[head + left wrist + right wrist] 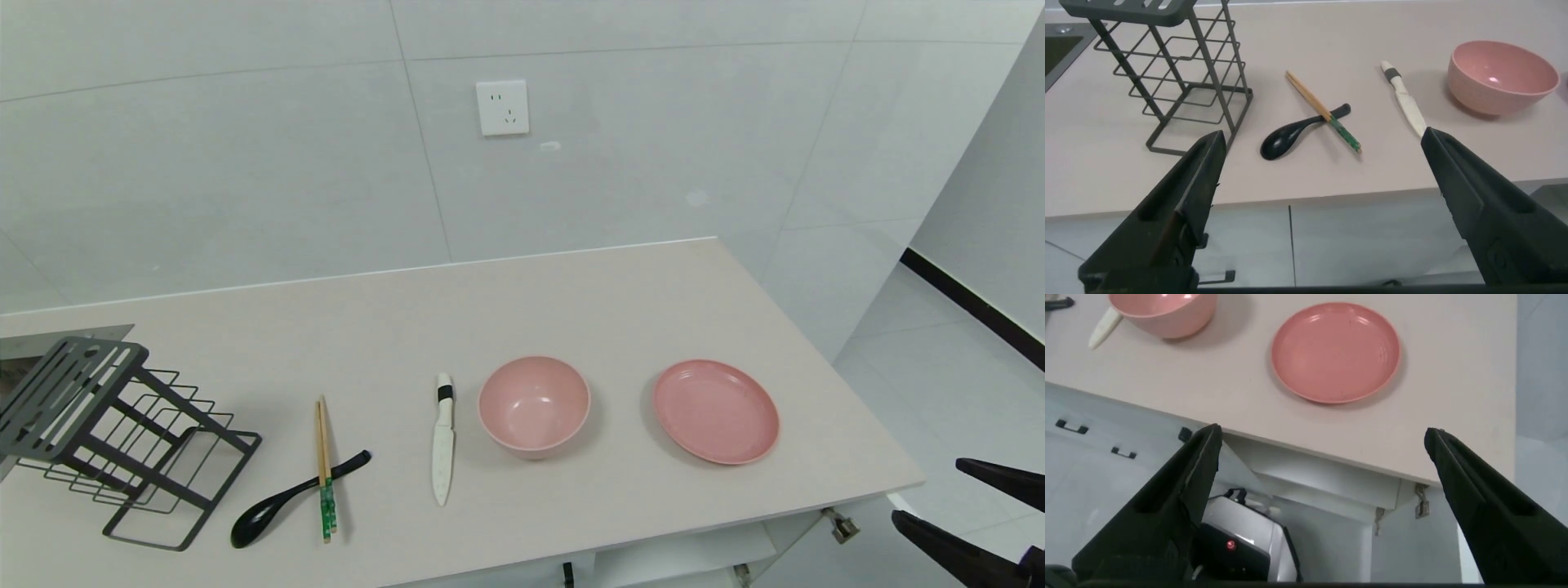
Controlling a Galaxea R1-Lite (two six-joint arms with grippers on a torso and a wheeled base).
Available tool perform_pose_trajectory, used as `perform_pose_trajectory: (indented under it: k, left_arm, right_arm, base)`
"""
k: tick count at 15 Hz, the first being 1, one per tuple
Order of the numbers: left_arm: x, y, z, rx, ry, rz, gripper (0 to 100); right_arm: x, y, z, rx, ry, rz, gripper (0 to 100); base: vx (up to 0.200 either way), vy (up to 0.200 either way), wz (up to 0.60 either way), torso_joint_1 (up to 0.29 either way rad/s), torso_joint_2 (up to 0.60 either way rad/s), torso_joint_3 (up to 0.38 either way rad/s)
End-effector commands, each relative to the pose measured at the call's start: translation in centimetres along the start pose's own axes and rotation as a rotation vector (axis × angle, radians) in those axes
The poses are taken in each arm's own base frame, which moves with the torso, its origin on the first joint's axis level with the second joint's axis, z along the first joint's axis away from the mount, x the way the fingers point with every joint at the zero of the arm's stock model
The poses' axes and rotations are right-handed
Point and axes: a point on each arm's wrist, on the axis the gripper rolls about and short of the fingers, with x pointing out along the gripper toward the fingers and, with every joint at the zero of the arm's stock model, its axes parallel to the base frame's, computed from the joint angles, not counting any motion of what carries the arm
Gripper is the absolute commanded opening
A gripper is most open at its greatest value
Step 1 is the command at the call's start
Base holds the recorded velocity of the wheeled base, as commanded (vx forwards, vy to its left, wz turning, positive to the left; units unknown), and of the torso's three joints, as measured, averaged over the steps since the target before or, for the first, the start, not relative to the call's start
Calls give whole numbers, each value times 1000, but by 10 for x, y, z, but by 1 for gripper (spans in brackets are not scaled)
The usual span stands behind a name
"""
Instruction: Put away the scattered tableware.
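On the beige countertop (pixel 571 310) a black spoon (pixel 286 498) lies under a pair of wooden chopsticks (pixel 325 469). To their right come a white knife (pixel 443 437), a pink bowl (pixel 534 402) and a pink plate (pixel 715 411). My left gripper (pixel 1322 135) is open in front of the counter's near edge, facing the spoon (pixel 1298 135), chopsticks (pixel 1321 110) and knife (pixel 1404 96). Off the counter's near right corner, my right gripper (pixel 927 490) is open and holds nothing. In its wrist view, the right gripper (pixel 1321 431) faces the plate (pixel 1335 351) and bowl (pixel 1163 312).
A dark wire rack (pixel 122 433) stands at the counter's left end beside a sink edge (pixel 49 343). The rack (pixel 1184 65) is just left of the spoon. A white wall with a socket (pixel 502 107) backs the counter. Cabinet fronts (pixel 1290 490) lie below the near edge.
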Motion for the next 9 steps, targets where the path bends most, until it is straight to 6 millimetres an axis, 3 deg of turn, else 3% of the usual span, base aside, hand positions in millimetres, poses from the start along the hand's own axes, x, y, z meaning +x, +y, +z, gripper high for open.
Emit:
perform_pose_trajectory:
  k: [1,8,9]
  left_arm:
    - [0,0,0,-1,1,1,100]
    - [0,0,0,-11,1,4,100]
    - [0,0,0,-10,1,2,100]
  right_arm:
    - [25,-10,-4,23,86,15,100]
    - [63,-26,3,19,154,24,100]
    - [86,-30,7,21,177,53,100]
  base:
    - [0,0,0,0,0,0]
    - [0,0,0,0,0,0]
    - [0,0,0,0,0,0]
